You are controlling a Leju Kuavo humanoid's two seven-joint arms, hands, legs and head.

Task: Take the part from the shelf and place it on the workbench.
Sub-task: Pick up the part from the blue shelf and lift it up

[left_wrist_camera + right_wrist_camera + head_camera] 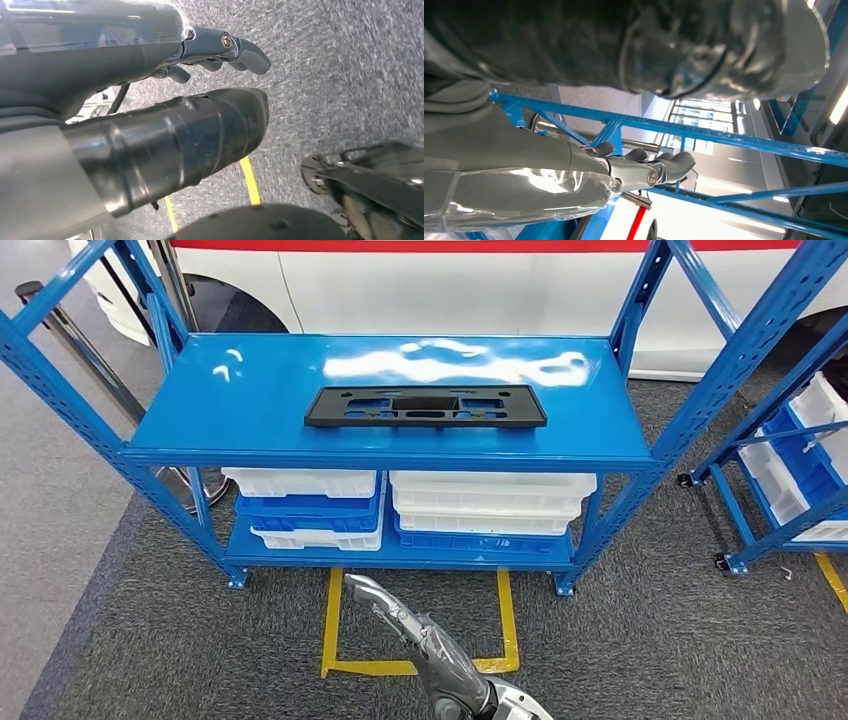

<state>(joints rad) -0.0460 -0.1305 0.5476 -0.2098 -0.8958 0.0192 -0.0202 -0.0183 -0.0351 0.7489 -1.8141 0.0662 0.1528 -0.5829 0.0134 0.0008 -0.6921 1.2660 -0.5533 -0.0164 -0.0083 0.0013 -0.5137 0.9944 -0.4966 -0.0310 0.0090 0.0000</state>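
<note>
The part is a flat black plastic plate with cut-outs. It lies in the middle of the top board of the blue shelf. My right hand hangs low in front of the shelf, over the carpet, well short of the part. In the right wrist view, the right hand has its fingers loosely extended and holds nothing. My left hand points down at the grey carpet, fingers slightly curled and apart from the thumb, holding nothing.
White and blue bins are stacked on the lower shelf. A yellow taped square marks the carpet before the shelf. A second wheeled blue rack stands at the right, and a white car behind.
</note>
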